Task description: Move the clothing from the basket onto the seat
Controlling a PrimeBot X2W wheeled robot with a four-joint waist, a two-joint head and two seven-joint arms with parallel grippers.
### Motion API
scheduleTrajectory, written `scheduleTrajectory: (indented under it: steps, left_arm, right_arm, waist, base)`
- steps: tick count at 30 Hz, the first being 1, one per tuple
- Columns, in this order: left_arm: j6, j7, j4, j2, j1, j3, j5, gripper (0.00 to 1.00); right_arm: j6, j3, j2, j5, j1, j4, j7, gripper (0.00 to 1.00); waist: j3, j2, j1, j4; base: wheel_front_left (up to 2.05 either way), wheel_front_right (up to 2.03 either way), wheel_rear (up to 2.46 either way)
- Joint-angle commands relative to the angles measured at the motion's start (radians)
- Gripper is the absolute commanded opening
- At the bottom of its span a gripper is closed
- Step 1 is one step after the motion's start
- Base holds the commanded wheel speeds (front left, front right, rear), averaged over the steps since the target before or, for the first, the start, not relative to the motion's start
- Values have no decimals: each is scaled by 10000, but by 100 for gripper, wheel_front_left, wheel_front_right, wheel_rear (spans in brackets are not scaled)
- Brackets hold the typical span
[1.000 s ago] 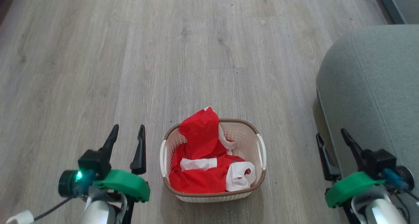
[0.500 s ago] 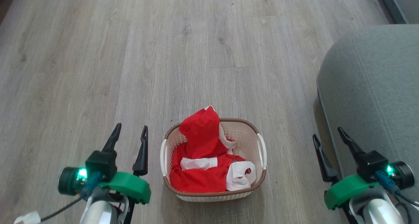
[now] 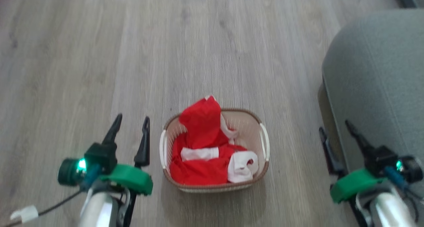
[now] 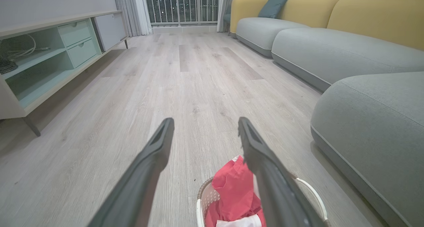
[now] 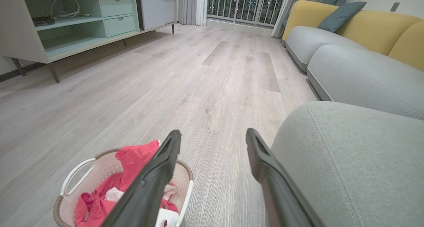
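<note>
Red clothing (image 3: 202, 147) with white bands lies heaped in the cream basket (image 3: 253, 134) on the wood floor, one red fold rising over the far rim. The same clothing (image 4: 237, 194) and basket (image 4: 202, 200) sit low in the left wrist view, and the clothing (image 5: 132, 167) and basket (image 5: 78, 177) appear again at the right wrist view's bottom left. My left gripper (image 3: 132, 119) hangs open just left of the basket, holding nothing. My right gripper (image 3: 334, 127) is open and empty beside the grey-green seat (image 3: 377, 74), which fills the right side.
A long grey and yellow sofa (image 4: 331, 44) runs along the right wall. A low pale-green media cabinet (image 5: 69, 25) with shelves and drawers stands on the left. Open wood floor (image 3: 165, 54) stretches ahead of the basket toward curtains and a railed window (image 4: 182, 5).
The head camera has tipped, so the whole picture has slid upward and blurred slightly. Both grippers stay open in about the same spots beside the basket and the seat.
</note>
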Motion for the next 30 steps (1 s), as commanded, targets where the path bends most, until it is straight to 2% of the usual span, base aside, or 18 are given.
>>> scheduleTrajectory:
  steps: [1,7,8,11,21,30]
  left_arm:
    - [29,-126,-447,77,-849,234,-99,100]
    - [141,-126,-228,76,-2010,-136,17,100]
    - [141,-126,-228,76,-2010,-136,17,100]
    - [131,-126,351,76,-2708,-395,122,100]
    - [84,-81,4052,76,-5564,-1630,358,100]
    - [331,1590,7084,76,-7984,-2892,271,100]
  right_arm:
    - [-2,-10,-143,87,-792,-539,-103,100]
    - [-2,-526,85,212,-1852,-1086,-103,100]
    - [-2,-526,85,212,-1852,-1086,-103,100]
    - [-2,-602,205,267,-2381,-1267,-103,100]
    - [-2,-352,462,508,-3768,-1528,-103,100]
    - [-2,53,738,738,-4353,-1641,-103,100]
  waist:
    - [835,-1,0,-108]
    - [2881,-1,0,-431]
    - [2881,-1,0,-431]
    - [3794,-1,0,-641]
    - [6057,-1,0,-1439]
    - [7123,-1,0,-2212]
  base:
    - [0,0,0]
    - [0,0,0]
    - [0,0,0]
    - [0,0,0]
    - [0,0,0]
    - [0,0,0]
